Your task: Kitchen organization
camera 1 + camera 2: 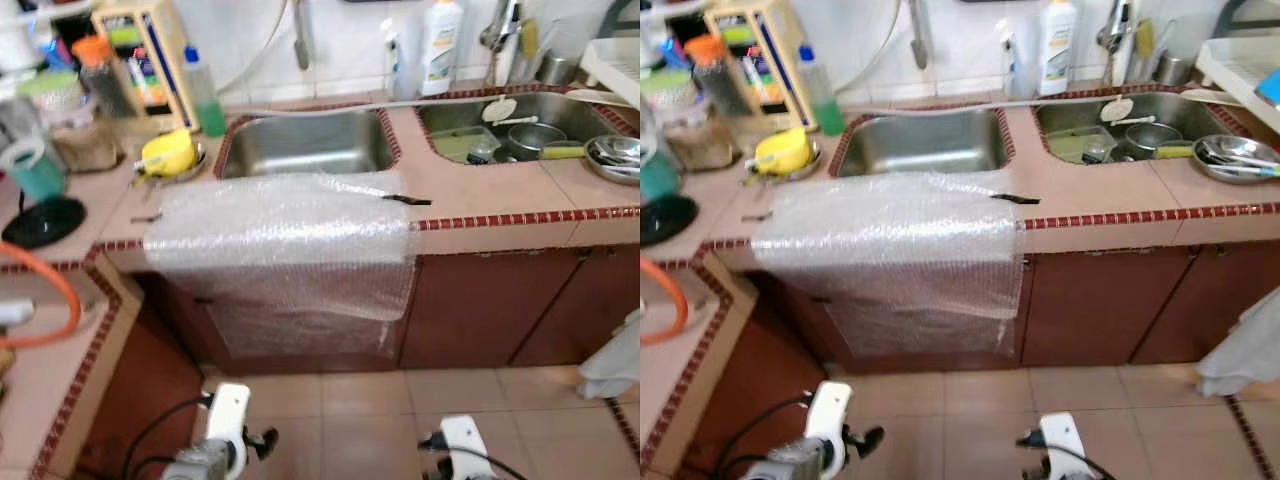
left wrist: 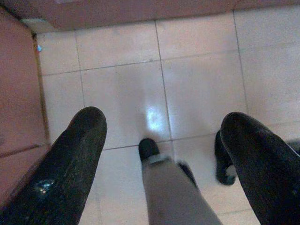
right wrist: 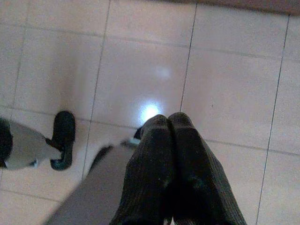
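Note:
A sheet of clear bubble wrap lies on the tiled counter in front of the left sink and hangs down over the cabinet front. The right sink holds several dishes and a steel bowl. A yellow object sits in a dish left of the sinks. Both arms hang low over the floor, the left arm and the right arm. My left gripper is open above the floor tiles. My right gripper is shut with nothing in it.
Jars, a green bottle and a box crowd the counter's left corner. A small black item lies by the wrap's right edge. A side counter with an orange hose runs along my left. A white cloth hangs at right.

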Robot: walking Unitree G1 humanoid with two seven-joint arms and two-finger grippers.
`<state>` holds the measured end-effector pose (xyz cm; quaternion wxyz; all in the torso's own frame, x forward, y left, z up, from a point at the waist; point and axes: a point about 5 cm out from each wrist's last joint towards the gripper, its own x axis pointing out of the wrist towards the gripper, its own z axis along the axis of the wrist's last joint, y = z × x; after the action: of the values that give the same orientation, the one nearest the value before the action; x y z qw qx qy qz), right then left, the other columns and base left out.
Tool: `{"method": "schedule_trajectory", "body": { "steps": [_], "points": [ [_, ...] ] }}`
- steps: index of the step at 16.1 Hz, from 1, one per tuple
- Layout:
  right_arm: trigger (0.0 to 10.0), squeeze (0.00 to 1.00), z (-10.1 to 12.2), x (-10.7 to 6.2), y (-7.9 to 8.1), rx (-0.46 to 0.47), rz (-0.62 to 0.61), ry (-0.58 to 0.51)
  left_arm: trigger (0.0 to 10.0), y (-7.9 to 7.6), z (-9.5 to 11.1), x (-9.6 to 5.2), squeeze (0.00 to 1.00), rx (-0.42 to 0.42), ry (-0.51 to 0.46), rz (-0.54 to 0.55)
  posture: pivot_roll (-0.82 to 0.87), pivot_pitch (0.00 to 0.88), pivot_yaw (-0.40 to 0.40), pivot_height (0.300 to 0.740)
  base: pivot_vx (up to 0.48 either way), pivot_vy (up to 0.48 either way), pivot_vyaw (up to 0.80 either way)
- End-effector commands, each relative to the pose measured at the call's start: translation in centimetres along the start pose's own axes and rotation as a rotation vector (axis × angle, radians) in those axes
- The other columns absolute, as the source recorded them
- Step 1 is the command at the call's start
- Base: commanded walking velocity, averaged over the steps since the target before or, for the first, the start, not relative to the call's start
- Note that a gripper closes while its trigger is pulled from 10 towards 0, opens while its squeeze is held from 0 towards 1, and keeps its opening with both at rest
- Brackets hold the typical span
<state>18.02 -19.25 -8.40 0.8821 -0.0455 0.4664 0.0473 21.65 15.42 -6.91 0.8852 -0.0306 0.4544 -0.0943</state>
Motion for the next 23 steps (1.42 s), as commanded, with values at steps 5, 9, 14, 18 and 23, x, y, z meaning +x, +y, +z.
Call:
{"method": "schedule_trajectory", "body": {
  "steps": [5,9,14,18,23],
  "points": [
    [10.0,0.0,4.7,-0.3,0.1,0.046,0.06,-0.31,10.0,1.7,4.8,-1.0,0.0,0.002,-0.281,-0.052,0.0,0.0,0.105,0.74,0.0,0.0,0.0],
    [10.0,0.0,6.0,-2.0,-1.9,0.071,0.025,-0.483,10.0,1.8,5.1,-3.0,0.0,0.196,-0.485,-0.048,0.0,0.0,0.097,0.74,0.0,0.0,0.0],
    [10.0,0.0,10.0,-7.8,-4.0,0.041,-0.136,-0.76,10.0,-0.1,7.9,-8.3,0.0,0.29,-0.816,-0.076,0.0,0.0,0.091,0.74,0.0,0.0,0.0],
    [10.0,0.0,13.3,-10.8,-3.5,0.024,-0.166,-0.884,10.0,-1.3,11.6,-10.8,0.0,0.323,-0.977,-0.025,0.0,0.0,0.096,0.74,0.0,0.0,0.0],
    [10.0,0.0,16.5,-13.6,-3.4,0.116,-0.188,-0.986,10.0,-1.9,14.8,-13.2,0.0,0.199,-1.073,-0.003,-0.01,0.0,0.103,0.74,0.0,0.0,0.0]
  ]
}}
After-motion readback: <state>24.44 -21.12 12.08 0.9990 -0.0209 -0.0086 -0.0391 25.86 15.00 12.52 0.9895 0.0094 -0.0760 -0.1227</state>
